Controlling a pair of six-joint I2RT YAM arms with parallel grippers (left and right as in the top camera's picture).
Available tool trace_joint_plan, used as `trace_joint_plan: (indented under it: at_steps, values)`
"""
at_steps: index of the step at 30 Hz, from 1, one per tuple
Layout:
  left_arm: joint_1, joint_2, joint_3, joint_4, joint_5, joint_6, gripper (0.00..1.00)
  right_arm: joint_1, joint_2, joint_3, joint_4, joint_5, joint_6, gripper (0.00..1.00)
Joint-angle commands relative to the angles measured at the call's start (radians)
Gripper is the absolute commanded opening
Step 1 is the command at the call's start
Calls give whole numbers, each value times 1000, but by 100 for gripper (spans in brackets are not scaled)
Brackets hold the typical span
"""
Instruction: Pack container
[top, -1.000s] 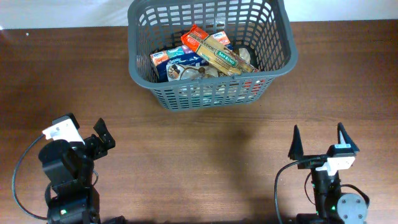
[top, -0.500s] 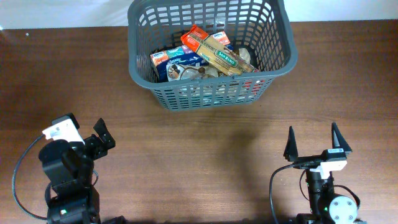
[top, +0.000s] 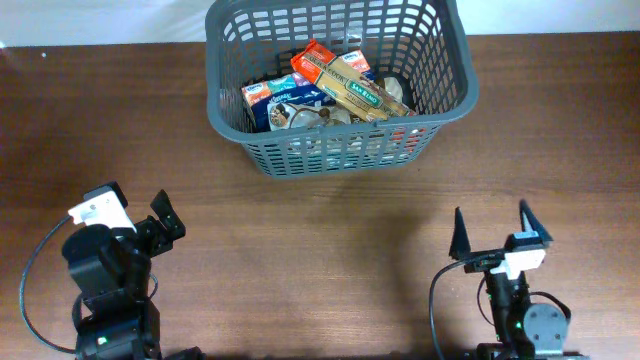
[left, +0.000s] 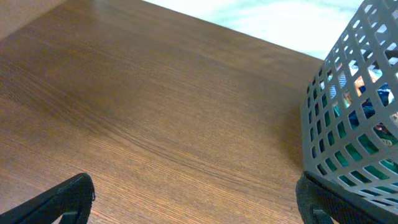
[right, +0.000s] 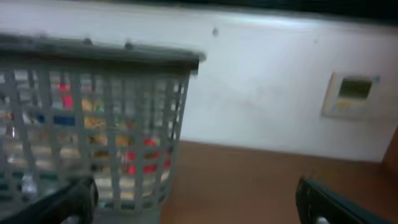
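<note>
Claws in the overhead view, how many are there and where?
2. The left claw is open at the near left of the table; the right claw is open at the near right. Both stand apart from the container.

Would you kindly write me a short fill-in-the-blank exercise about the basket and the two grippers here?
1. The grocery packets lie ____ the dark grey basket.
2. The jaws of the left gripper and the right gripper stand ____.
3. Both grippers hold ____.

Missing words: inside; open; nothing.
</note>
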Motion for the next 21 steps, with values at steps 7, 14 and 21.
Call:
trace_joint_plan:
  at_steps: [7, 14, 21]
  values:
    - [4, -6, -6, 3, -4, -9, 99, -6, -10, -7, -167, -50, 11, 99]
    - [4, -6, -6, 3, -4, -9, 99, -6, -11, -7, -167, -50, 10, 99]
    - [4, -6, -6, 3, -4, -9, 99, -6, -10, -7, -167, -50, 10, 99]
